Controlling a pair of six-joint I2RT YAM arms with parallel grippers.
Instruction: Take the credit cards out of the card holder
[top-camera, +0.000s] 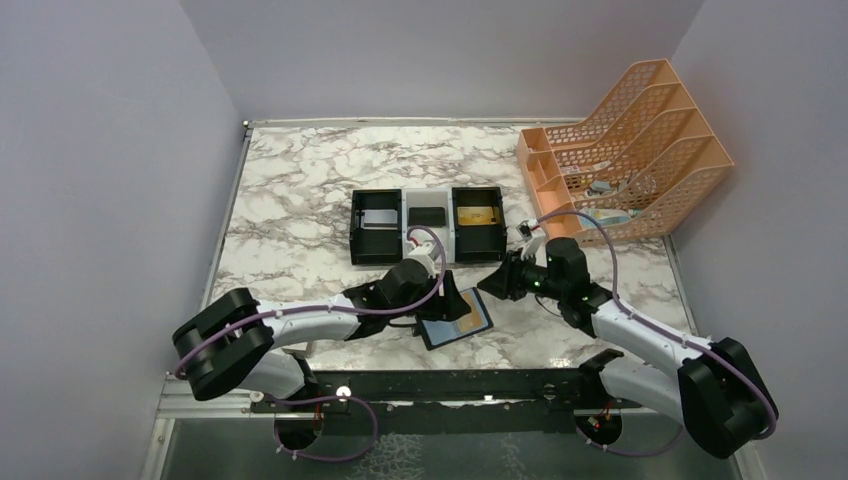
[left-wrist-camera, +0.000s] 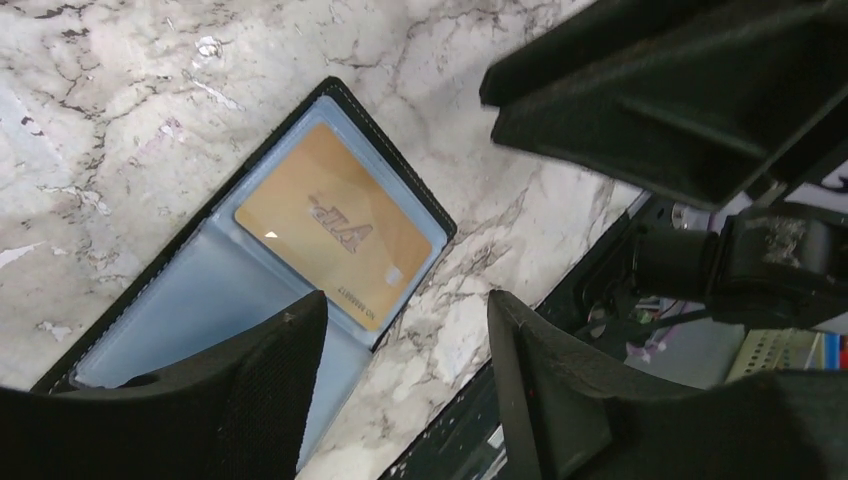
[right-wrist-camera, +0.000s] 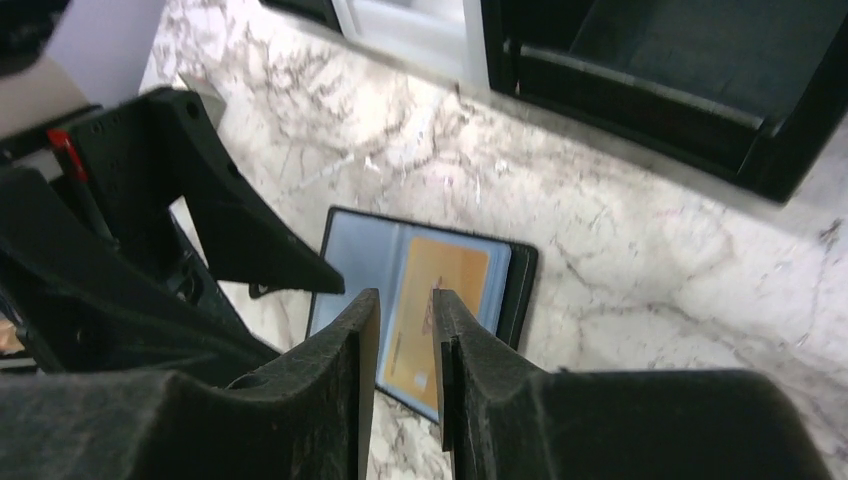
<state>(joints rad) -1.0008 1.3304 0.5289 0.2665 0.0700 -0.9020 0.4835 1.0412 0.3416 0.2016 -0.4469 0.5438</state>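
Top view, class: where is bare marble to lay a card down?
Free: the marble left of the tray, and the strip behind it up to the orange rack. Crowded: before the tray, where left gripper and right gripper hang by the card holder.

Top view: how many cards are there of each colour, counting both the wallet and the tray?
Gold cards: 2, one in the wallet, one in the tray.
Silver-grey cards: 1, in the tray.
Black cards: 1, in the tray.
Total: 4.
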